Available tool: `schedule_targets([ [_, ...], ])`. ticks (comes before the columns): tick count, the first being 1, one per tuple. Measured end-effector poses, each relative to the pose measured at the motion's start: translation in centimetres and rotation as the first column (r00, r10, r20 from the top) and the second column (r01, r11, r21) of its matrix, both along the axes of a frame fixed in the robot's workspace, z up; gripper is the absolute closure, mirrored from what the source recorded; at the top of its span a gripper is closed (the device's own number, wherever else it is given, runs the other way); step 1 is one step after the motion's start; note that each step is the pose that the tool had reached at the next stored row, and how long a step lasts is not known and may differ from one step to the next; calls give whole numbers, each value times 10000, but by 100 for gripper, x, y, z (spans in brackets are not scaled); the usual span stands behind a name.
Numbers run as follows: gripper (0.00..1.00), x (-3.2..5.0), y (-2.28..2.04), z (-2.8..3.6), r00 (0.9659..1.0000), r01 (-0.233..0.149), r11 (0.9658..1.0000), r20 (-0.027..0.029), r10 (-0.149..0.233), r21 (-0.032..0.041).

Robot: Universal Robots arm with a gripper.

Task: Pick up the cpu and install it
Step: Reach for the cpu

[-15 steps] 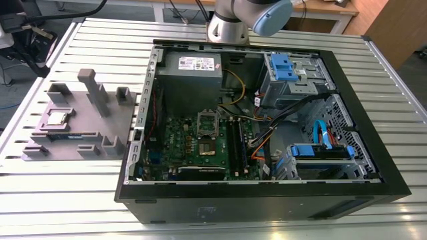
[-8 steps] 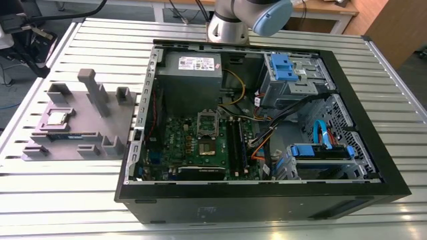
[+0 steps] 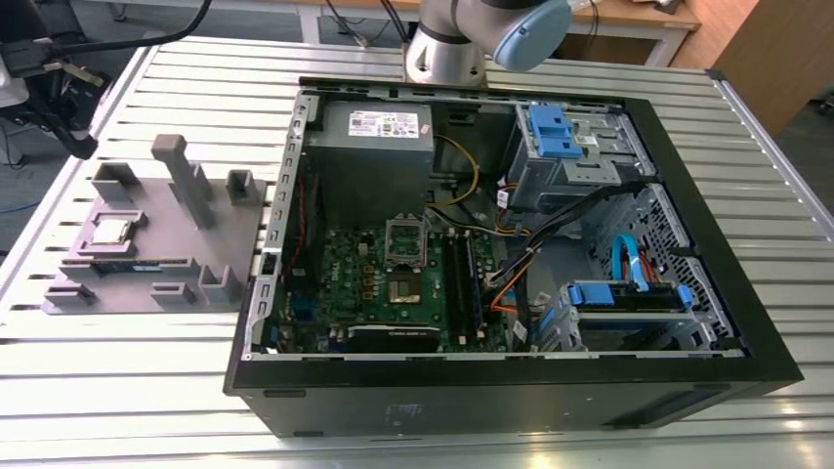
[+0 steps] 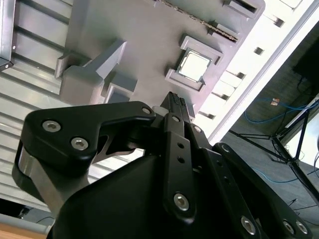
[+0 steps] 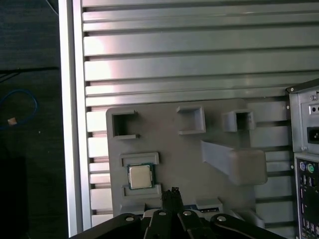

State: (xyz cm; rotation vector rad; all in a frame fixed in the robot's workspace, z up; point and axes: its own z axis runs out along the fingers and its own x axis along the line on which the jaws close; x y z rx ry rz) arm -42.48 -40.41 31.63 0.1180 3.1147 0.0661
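Note:
The cpu [image 3: 111,231], a small silver square, lies flat in a recessed nest of the grey fixture plate [image 3: 195,249] on the exterior view's left, beside the open computer case [image 3: 521,386]. Both wrist views look down on the cpu [image 4: 194,65] [image 5: 140,176] from well above. My gripper [image 4: 174,101] [image 5: 173,191] hangs over the plate, a short way off the chip and not touching it. Its black fingers meet in one narrow tip with nothing between them. Inside the case, the motherboard [image 3: 352,283] carries the socket [image 3: 404,286] with its metal frame [image 3: 404,237] swung up.
A memory stick [image 3: 131,264] lies in another slot of the plate, and a tall grey post stands up from it. Cables, blue drive bays [image 3: 561,132] and a power supply [image 3: 378,132] crowd the case. The slatted metal table [image 3: 131,391] ends close to the plate.

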Motion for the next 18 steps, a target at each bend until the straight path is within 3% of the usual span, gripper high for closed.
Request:
schedule_targets([
  [6, 89, -20, -58, -84, 10000, 0, 10000, -1, 0, 0],
  [11, 89, -75, -141, -173, 10000, 1, 10000, 0, -1, 0],
  [18, 89, -142, -168, -220, 10000, 1, 10000, 0, -1, 0],
])
